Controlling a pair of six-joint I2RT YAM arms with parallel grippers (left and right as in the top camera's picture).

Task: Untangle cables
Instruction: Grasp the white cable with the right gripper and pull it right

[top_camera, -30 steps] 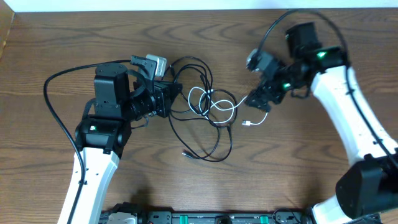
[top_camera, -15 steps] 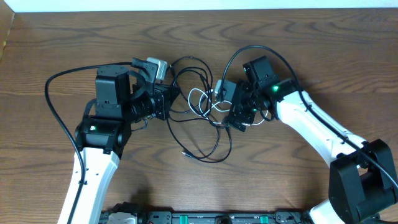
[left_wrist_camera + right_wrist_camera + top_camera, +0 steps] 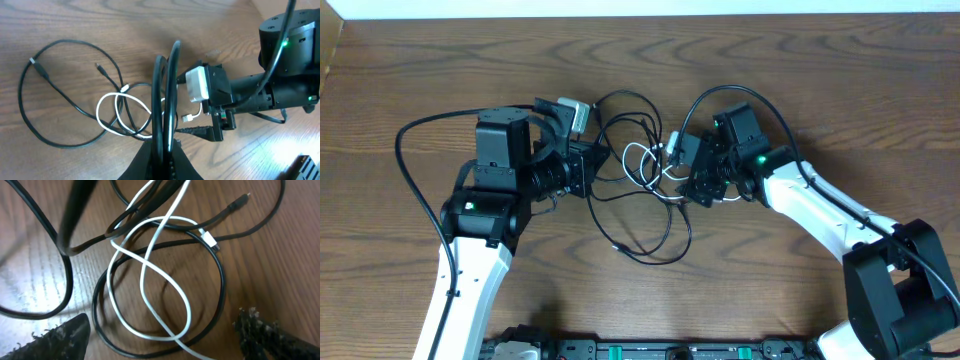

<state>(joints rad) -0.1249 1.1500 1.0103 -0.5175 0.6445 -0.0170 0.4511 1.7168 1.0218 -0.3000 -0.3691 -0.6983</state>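
Dark wooden table (image 3: 880, 90), with the cables tangled at its middle. On the left, the left gripper (image 3: 160, 155) is clamped tight on the black cables (image 3: 165, 95), lifting their loops off the heap, likely as an anchor. In the centre, the white cable (image 3: 150, 280) lies coiled through a black ring. On the right, the right gripper (image 3: 165, 332) hangs over it with jaws spread wide and nothing held, seemingly lined up to pick white.

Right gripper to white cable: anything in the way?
Yes, a black cable. The right gripper, open, hangs directly over the white cable loops. A black cable rings those loops and crosses them, so a pinch there may catch both.
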